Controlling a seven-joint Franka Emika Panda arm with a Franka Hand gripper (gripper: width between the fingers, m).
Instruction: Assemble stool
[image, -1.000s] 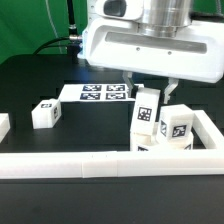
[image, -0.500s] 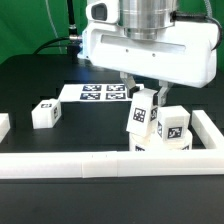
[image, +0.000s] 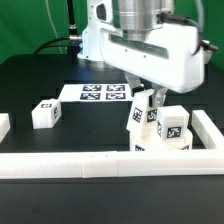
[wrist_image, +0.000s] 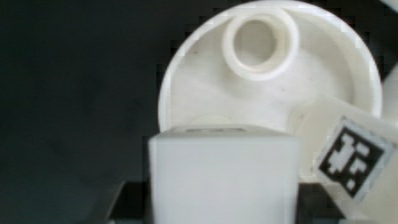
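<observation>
Taking the marker board (image: 95, 93) as my reference on the black table (image: 35, 75), I have a loose leg (image: 44, 113) lying alone off the board's corner toward the exterior view's left, well apart from everything else. Off the opposite corner, toward the exterior view's right and nearer the camera, is the crowded spot. There the gripper (image: 143, 103) hangs with its fingers clamped on the held leg (image: 140, 118), which sits tilted with its tag facing the camera. A second leg (image: 173, 125) stands just beside it on the far side from the board, close enough that I cannot tell whether the two touch. The wrist view shows the held leg (wrist_image: 222, 178) as a plain white block filling the near middle, with the round seat (wrist_image: 214, 95) below and beyond it, one socket hole (wrist_image: 260, 45) open and unblocked, and the second leg's tag (wrist_image: 356, 165) crowding in at the side. I cannot make out the finger pads themselves in the wrist view. The long front rail (image: 80, 165) runs across the near side of the table and the side rail (image: 210, 128) closes the corner behind the second leg, so that pocket is tight. The open room lies between the board, the loose leg and the front rail.
</observation>
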